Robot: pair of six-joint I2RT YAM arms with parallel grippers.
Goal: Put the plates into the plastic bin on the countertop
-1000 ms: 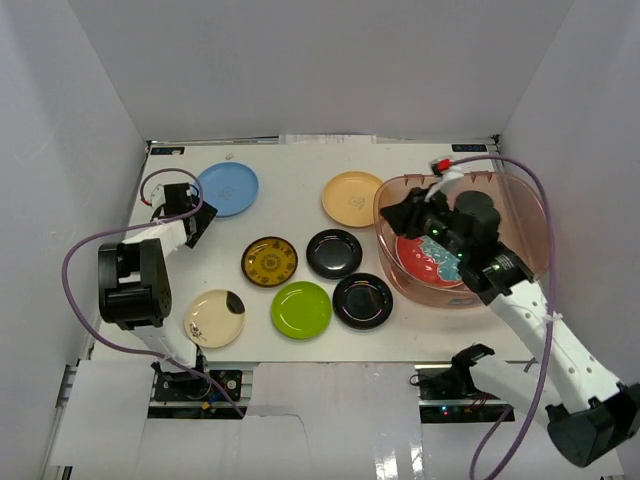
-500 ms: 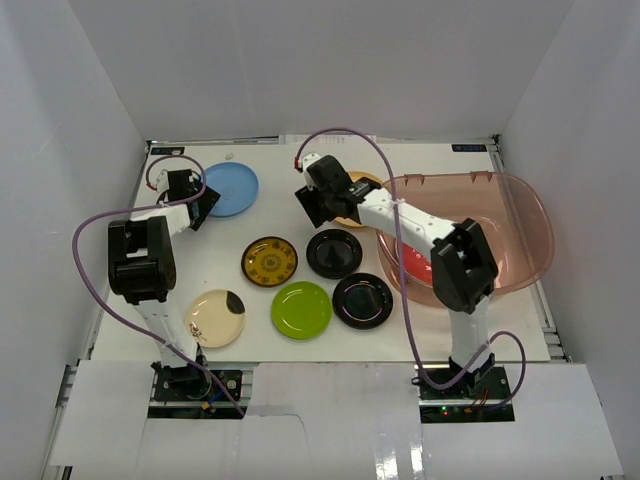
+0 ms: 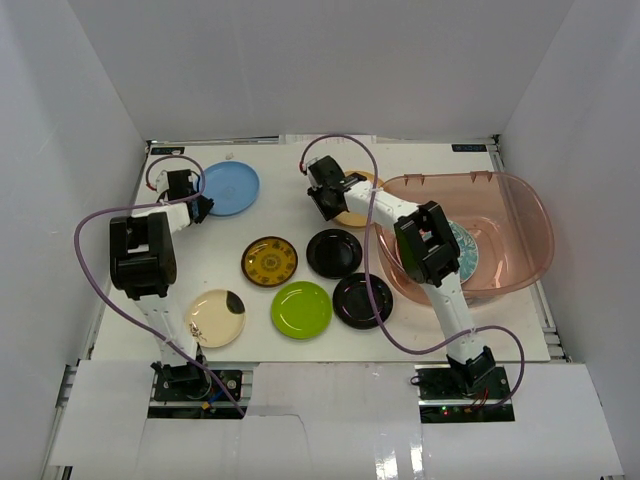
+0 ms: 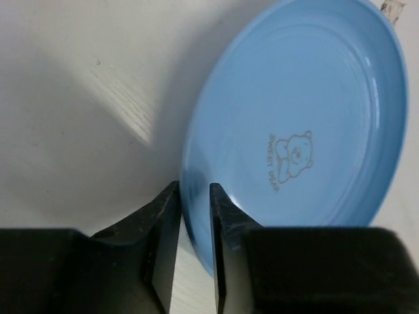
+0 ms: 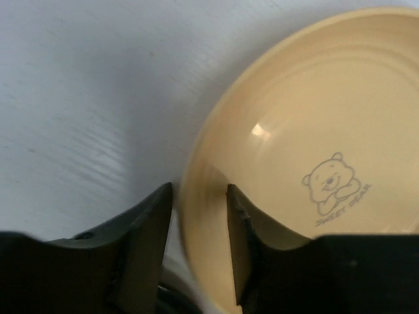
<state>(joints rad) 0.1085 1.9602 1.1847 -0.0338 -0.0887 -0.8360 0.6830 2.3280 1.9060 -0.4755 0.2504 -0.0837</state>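
Both arms worked at rims, since shallow dishes lying flat on the white desk (image 3: pixel 285 195) offer little other purchase. The left pincer (image 4: pixel 193 190), at 10 o'clock, appeared to be pinching the near edge of the light blue round plate (image 4: pixel 308 118), its fingers almost together. The right pincer (image 5: pixel 198 190), near 12 o'clock, stood spread astride the rim of the orange-yellow round plate (image 5: pixel 308 131), seemingly not yet clamped. The left arm rose from 7 o'clock and bent at its elbow. The right arm reached from 5 o'clock, its elbow over the left rim of the translucent pinkish-brown plastic bin (image 3: pixel 525 225) at 3 o'clock, which held a red-and-teal plate (image 3: pixel 463 252).
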